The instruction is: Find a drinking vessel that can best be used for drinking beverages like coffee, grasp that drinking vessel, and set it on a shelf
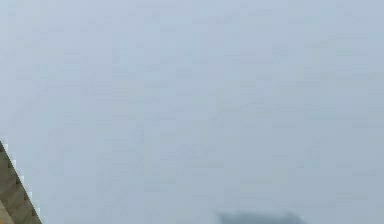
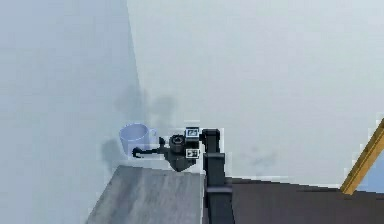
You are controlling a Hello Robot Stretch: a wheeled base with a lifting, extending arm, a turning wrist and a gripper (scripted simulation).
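Arm side view: a pale cup (image 2: 133, 138) is held at the far end of the gripper (image 2: 146, 151), clear of every surface, with bare wall (image 2: 260, 70) behind it. Just below the gripper a grey top (image 2: 140, 195) is seen, though whether it is a shelf cannot be told. The corner of the wall lies close beyond the cup, so the cup could be knocked loose if the arm (image 2: 214, 175) is extended further. If the cup is let down from this height, it could be tipped — or rolled off the near edge.
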